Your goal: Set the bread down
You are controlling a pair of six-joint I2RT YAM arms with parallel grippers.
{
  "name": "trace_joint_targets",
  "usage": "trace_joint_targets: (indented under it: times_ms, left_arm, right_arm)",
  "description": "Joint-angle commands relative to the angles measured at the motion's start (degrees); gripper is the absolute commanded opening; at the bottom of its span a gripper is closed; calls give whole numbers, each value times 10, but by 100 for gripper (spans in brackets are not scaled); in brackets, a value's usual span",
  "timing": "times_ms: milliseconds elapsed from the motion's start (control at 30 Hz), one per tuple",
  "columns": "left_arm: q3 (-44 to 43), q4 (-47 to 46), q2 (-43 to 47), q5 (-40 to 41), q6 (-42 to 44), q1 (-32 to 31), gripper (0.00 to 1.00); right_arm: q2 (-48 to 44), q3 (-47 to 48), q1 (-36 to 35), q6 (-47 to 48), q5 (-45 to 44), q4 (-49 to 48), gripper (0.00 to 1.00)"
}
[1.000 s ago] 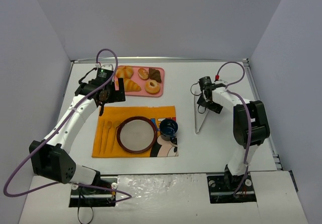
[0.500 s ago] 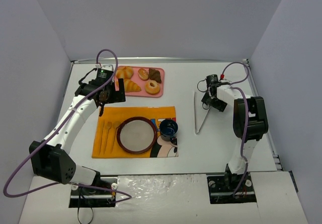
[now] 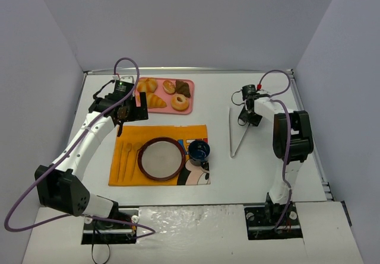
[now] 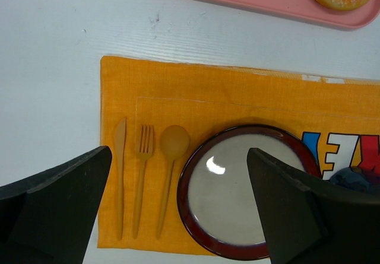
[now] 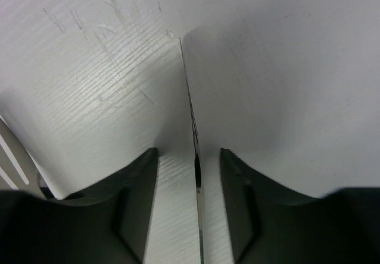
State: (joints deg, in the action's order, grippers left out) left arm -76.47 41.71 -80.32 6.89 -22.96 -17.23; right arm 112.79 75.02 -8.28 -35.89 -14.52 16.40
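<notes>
Judging by the layout, nothing is placed yet: bread [image 3: 169, 86] sits on the tray [image 3: 168, 111] at 12 o'clock from the bare plate [image 3: 161, 159], left claw [image 4: 178, 150] gapes wide and empty at 11 o'clock, and right claw [image 5: 189, 152], narrowly parted, straddles tongs [image 3: 236, 138] at 2 o'clock, no grip evident.

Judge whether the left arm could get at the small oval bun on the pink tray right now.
Probably yes: the left gripper hangs open and empty beside the tray, the bun lies uncovered, and only a croissant lies between them.
</notes>
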Motion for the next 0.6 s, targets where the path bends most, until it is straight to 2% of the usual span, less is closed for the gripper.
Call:
trace_joint_targets:
  times_ms: [0, 267, 567]
  left_arm:
    - [-29, -13, 0, 8, 2, 0, 97]
    - [-33, -6, -4, 7, -6, 0, 97]
    - [-37, 6, -10, 6, -8, 0, 97]
  right_arm:
    - [0, 9, 3, -1, -6, -2, 35]
    - [-4, -3, 7, -1, -3, -2, 1]
    - [-57, -3, 8, 4, -6, -1, 0]
